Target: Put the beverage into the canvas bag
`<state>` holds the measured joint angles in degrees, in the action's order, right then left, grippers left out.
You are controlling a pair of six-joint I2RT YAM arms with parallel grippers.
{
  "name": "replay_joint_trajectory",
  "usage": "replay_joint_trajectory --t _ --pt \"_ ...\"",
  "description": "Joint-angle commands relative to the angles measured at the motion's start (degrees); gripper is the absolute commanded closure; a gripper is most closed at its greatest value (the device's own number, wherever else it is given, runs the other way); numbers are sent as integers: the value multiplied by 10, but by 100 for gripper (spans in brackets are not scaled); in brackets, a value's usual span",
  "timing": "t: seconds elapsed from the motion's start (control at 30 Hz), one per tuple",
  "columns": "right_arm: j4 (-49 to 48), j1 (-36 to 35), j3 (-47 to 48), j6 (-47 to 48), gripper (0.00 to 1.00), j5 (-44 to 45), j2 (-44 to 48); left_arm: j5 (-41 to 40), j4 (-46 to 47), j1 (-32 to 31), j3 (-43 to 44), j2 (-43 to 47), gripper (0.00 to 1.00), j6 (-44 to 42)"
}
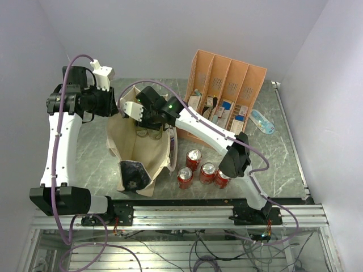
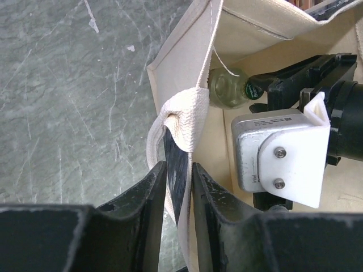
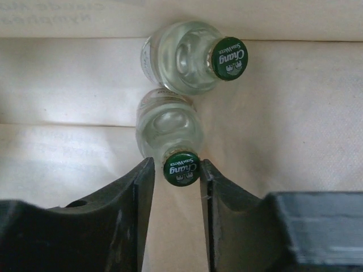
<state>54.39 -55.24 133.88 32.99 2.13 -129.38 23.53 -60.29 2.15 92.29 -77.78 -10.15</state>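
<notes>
The cream canvas bag [image 1: 139, 148] stands open on the table, its dark mottled panel [image 1: 134, 173] at the near end. My left gripper [image 1: 118, 109] is closing on the bag's far rim [image 2: 182, 116], with fabric between its fingers [image 2: 153, 195]. My right gripper [image 1: 142, 126] reaches down inside the bag. In the right wrist view it [image 3: 176, 164] is slightly open around the green cap [image 3: 181, 168] of a clear glass soda bottle [image 3: 169, 127] lying on the bag's floor. The right finger touches the cap and the left stands just off it. A second bottle [image 3: 184, 56] lies beyond.
Several red drink cans [image 1: 194, 160] stand on the table right of the bag, near the right arm's elbow [image 1: 235, 156]. An orange divided organizer [image 1: 227, 85] with small packets stands at the back right. A small blue-and-white packet [image 1: 262, 121] lies to its right.
</notes>
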Motion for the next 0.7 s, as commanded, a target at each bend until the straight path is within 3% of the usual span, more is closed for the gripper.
replay_joint_trajectory --t 0.0,0.3,0.53,0.67 --pt "-16 2 -10 11 66 35 -11 -1 16 8 2 15 66 11" --pt "-32 16 -11 20 80 67 -36 20 6 11 -7 26 78 1" --pt "-29 21 -18 19 83 58 -46 29 0 11 -11 24 93 0" --pt "-18 21 -21 15 82 37 -41 34 0 11 -11 26 93 4"
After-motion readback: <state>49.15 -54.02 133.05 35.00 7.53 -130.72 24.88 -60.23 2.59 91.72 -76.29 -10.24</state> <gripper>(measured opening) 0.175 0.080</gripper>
